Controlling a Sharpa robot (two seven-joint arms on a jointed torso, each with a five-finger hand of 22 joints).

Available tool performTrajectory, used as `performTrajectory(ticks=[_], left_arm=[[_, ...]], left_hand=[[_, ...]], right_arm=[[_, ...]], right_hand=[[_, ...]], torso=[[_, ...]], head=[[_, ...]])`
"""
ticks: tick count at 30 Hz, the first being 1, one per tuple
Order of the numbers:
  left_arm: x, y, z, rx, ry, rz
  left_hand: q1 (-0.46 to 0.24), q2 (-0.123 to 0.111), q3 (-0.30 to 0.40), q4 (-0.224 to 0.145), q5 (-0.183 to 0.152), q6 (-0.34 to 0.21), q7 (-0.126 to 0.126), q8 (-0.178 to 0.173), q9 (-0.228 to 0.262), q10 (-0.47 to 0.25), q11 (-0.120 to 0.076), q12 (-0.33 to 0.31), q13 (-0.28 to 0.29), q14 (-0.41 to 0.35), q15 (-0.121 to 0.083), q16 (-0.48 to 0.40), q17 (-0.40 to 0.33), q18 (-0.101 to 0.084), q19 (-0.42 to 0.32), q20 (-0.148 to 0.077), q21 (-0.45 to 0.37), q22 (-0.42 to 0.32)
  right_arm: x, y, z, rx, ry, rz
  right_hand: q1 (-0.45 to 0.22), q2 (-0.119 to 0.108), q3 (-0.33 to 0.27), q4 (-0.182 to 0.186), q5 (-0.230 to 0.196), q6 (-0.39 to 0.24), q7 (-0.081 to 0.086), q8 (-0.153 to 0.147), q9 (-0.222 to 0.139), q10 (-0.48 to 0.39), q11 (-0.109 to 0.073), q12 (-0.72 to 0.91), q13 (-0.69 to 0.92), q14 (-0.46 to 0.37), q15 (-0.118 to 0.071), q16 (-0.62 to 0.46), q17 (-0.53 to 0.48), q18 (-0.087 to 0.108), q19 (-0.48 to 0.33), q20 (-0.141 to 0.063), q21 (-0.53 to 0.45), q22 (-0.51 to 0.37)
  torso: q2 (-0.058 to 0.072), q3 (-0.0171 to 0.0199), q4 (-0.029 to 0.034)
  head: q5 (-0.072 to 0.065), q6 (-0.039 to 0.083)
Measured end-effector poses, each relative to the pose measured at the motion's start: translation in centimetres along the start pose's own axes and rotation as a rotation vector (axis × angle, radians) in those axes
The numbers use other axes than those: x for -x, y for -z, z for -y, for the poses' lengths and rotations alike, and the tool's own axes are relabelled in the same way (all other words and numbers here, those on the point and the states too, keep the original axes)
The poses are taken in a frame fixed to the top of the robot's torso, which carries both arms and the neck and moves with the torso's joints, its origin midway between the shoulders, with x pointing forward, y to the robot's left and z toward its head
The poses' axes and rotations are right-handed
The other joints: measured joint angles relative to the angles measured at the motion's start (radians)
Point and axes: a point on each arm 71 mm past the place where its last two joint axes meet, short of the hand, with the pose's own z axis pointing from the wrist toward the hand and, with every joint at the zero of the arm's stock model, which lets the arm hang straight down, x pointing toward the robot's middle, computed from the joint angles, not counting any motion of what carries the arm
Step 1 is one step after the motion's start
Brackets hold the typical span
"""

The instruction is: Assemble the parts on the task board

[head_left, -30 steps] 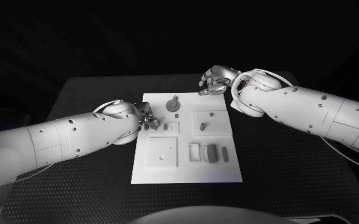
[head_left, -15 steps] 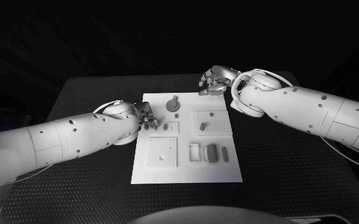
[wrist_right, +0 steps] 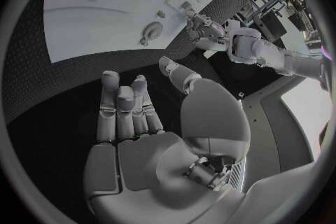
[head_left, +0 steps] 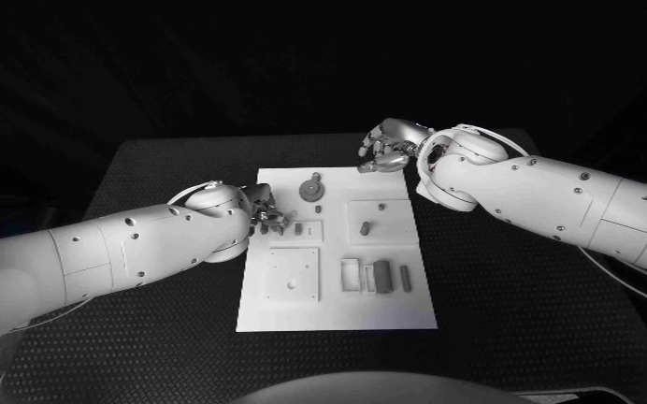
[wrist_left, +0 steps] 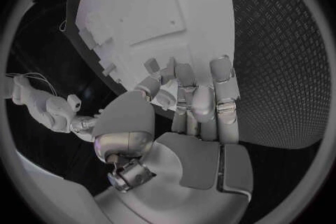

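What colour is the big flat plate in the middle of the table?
White. The plate shows best in the head view, lying on the black table.

Black textured table

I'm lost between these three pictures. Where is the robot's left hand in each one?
Head view: left hand at the task board's left edge.
Left wrist view: left hand in the middle, fingers over the board.
Right wrist view: left hand small, beyond the board's edge.
Shared landmark: the white task board.
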Motion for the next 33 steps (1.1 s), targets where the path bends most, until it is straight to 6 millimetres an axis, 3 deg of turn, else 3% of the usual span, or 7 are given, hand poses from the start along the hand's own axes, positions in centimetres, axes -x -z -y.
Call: performTrajectory(ticks=[22,25,28,33], left_arm=[[-0.38,0.11,-0.02,-0.007,-0.003,0.000],[-0.43,0.11,-0.07,-0.007,0.000,0.003],[-0.48,0.10,-0.13,-0.006,0.003,0.006],[-0.53,0.08,-0.20,-0.005,0.007,0.011]], left_hand=[[0.004,-0.004,0.004,0.004,0.000,0.003,-0.002,0.006,-0.003,0.002,-0.002,0.000,-0.004,0.001,-0.001,0.000,-0.005,0.000,0.001,0.001,0.004,0.000],[0.005,-0.016,0.005,0.005,-0.016,0.003,-0.002,0.008,-0.005,0.002,-0.002,0.000,-0.006,0.001,-0.001,0.000,-0.009,0.000,0.001,0.001,0.004,0.000],[0.009,-0.025,0.033,0.033,-0.062,0.003,-0.002,0.016,-0.013,0.003,-0.003,0.000,-0.009,0.001,-0.001,0.000,-0.013,0.000,0.001,0.001,0.008,0.000],[0.006,-0.028,0.034,0.034,-0.066,0.003,-0.002,0.018,-0.014,0.002,-0.005,0.000,-0.011,0.002,-0.002,-0.001,-0.014,0.000,0.001,0.001,0.008,0.000]], right_arm=[[0.00,0.04,0.08,-0.002,0.000,-0.003],[0.00,0.04,0.08,-0.002,0.000,-0.003],[0.01,0.04,0.10,-0.002,0.000,-0.003],[0.01,0.05,0.11,-0.002,0.000,-0.003]], right_hand=[[0.000,0.000,0.000,0.000,0.000,0.001,-0.001,0.000,0.000,0.000,0.000,0.000,-0.001,0.000,0.000,0.000,0.000,0.000,0.000,0.000,0.000,0.000],[0.000,0.000,0.000,0.000,0.000,0.002,-0.002,0.000,-0.001,0.000,0.000,0.000,-0.001,0.000,0.000,0.000,0.000,0.000,0.000,0.000,0.000,0.000],[0.000,0.000,0.000,0.000,0.000,0.002,-0.002,0.000,-0.001,0.000,0.000,0.000,-0.001,0.000,0.000,0.000,0.000,0.000,0.000,0.000,0.000,0.000],[0.000,0.000,0.000,0.000,0.000,0.002,-0.002,0.000,-0.001,0.000,0.000,0.000,-0.001,0.000,0.000,0.000,-0.001,0.000,0.000,0.000,0.000,0.000]], torso=[[0.000,-0.0001,0.0001],[0.000,-0.0001,0.0001],[0.000,-0.0001,0.0001],[0.000,-0.0001,0.0000]], head=[[0.000,-0.005],[-0.001,-0.005],[-0.002,-0.005],[-0.002,-0.004]])
